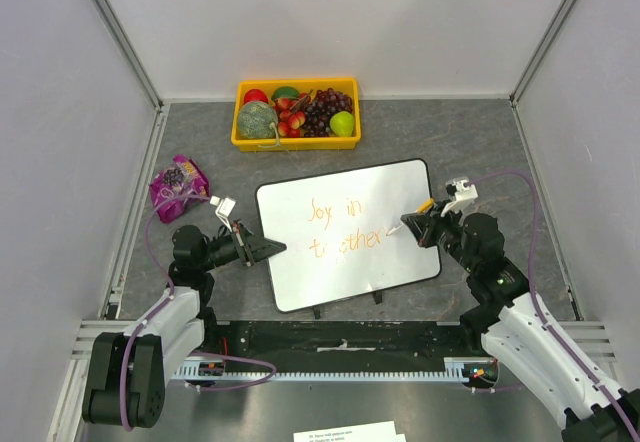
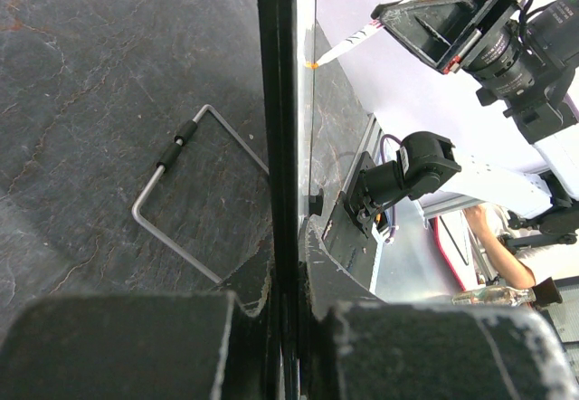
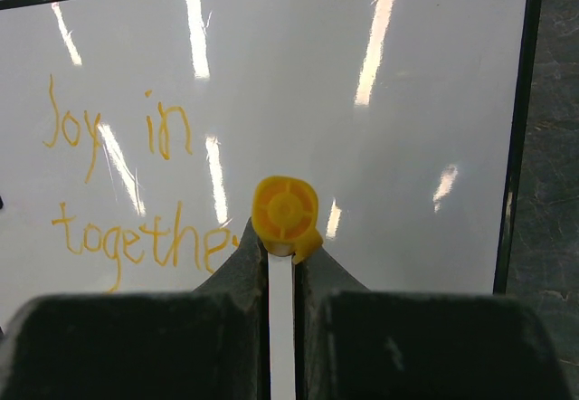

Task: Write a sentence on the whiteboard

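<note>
Two arms share the job: left fingers [image 1: 274, 247] clamp the whiteboard [image 1: 400, 187] edge, steadying it on the bench [image 1: 480, 152], while right fingers [image 1: 420, 224] pinch the marker [image 1: 398, 228], tip ending the sentence [image 1: 338, 228] at "together", probably unfinished.

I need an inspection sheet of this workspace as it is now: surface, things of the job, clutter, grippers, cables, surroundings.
Surface: dark grey table, no spill seen.
Job's things: whiteboard stands tilted, mid-table; the sentence, in orange, reads "Joy in together".
Clutter: yellow fruit tray at far edge; purple bag at left.
Grippers: left gripper jaws shut on the board's left edge; right gripper jaws shut on the marker, tip at the last letter.
Cables: purple cable along each arm, none across the board.
Surroundings: white walls on three sides.
</note>
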Tool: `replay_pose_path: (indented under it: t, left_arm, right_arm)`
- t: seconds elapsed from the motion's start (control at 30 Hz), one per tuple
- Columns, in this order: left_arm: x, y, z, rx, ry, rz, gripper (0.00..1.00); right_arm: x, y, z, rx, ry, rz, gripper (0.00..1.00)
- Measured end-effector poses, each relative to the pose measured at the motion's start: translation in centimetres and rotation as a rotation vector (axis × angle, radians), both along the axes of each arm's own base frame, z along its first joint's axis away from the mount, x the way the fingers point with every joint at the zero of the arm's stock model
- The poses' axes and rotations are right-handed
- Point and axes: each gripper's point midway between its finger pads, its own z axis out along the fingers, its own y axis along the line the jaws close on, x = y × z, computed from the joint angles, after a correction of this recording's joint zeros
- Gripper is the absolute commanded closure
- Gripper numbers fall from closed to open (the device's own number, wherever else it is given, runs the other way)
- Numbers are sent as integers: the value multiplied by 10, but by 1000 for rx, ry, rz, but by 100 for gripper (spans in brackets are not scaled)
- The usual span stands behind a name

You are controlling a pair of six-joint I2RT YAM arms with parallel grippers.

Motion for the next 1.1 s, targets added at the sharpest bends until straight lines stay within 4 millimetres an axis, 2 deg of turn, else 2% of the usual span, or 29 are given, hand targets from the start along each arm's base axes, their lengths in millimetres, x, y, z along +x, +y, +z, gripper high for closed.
replay_pose_path:
  t: [0.13, 0.37, 0.77, 1.1]
  left_arm:
    - [0, 0, 0, 0, -1, 0, 98]
    - [0, 0, 0, 0, -1, 0, 98]
    - [0, 0, 0, 0, -1, 0, 98]
    - [0, 0, 0, 0, -1, 0, 98]
  right_arm:
    - [0, 0, 2, 6, 5, -2, 100]
    - [3, 1, 18, 20, -21, -3, 100]
    - [11, -2, 8, -2, 1, -42, 100]
    - [1, -5, -1, -4, 7, -33, 100]
